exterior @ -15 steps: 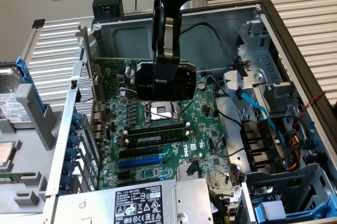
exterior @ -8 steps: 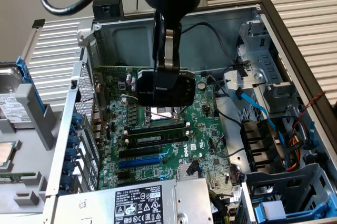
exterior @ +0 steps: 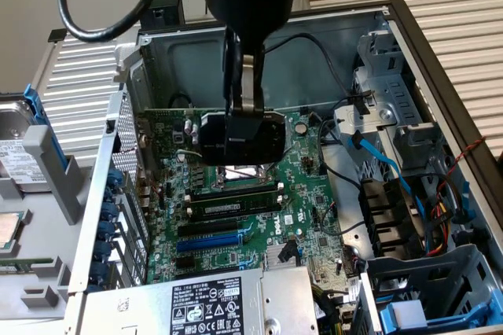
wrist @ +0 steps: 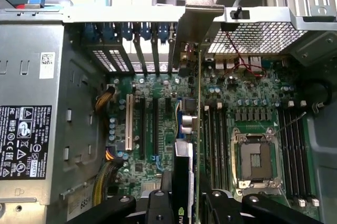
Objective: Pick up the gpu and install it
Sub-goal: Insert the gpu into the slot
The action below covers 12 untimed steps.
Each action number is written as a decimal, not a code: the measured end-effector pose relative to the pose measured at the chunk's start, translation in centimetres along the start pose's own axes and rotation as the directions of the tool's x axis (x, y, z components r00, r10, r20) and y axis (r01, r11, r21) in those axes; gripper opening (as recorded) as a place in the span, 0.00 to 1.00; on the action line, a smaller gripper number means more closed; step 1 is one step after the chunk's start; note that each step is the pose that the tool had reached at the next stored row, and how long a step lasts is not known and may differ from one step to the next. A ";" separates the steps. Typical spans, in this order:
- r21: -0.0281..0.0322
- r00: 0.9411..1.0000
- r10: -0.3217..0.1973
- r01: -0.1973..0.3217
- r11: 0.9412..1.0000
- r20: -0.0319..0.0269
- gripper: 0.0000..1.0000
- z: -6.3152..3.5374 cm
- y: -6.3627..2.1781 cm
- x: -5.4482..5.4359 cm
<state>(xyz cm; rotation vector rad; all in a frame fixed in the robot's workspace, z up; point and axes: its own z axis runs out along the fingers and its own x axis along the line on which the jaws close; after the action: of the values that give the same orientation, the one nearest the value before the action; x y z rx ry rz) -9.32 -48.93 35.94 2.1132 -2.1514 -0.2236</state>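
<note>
**GPU in grip, hanging over the board, not seated**

Gripper [exterior: 244,107] is clamped on the gpu [exterior: 240,138]. In the exterior view the card hangs at frame centre, over the motherboard [exterior: 306,193] and just above the memory sticks [exterior: 236,206]. The blue expansion slot [exterior: 208,241] lies lower-left of the card, apart from it. Wrist view: the card's long axis runs parallel to the slots, with the silver bracket [wrist: 199,24] toward the rear slot openings. The open case [exterior: 196,64] holds the board, with the power supply [exterior: 208,303] at lower centre.
</note>
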 end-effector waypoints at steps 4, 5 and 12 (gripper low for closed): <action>0.000 1.000 -0.001 0.001 1.000 0.000 0.29 0.08 -0.02 0.0; 0.000 1.000 0.000 0.000 1.000 0.000 0.29 0.24 -0.04 0.0; 0.000 1.000 0.000 0.000 1.000 0.000 0.29 1.55 -0.06 -0.2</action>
<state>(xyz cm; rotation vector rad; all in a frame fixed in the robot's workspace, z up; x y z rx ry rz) -9.55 -48.68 34.42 2.1136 -2.1510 -0.2236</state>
